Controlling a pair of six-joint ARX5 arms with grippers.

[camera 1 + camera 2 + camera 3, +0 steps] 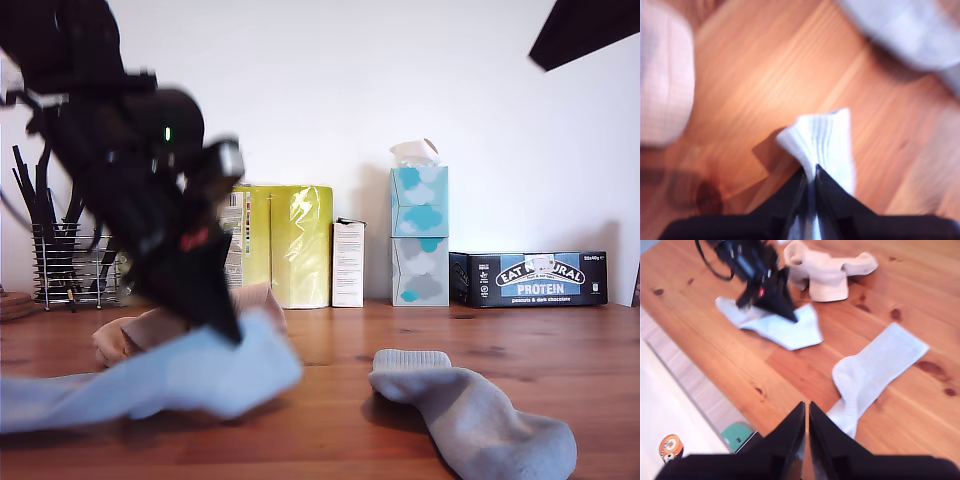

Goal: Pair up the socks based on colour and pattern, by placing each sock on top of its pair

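Held blue sock (190,375) motion-blurred, cut by exterior view's left edge; grey sock (480,420) toe cropped.

Bright, soft daylight throughout; the worktop (330,340) shows mild shadows under the socks; in the exterior view the arm (150,200) and the pale blue sock (190,375) are smeared by motion blur; the first wrist view is blurred overall, the second slightly soft

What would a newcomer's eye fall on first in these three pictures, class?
First, my first gripper, black and blurred at the exterior view's left, shut on a pale blue ribbed-knit sock above the wooden table. Next, a matching pale sock with a greyish foot lying flat at the exterior view's right, and beige socks heaped behind the arm.
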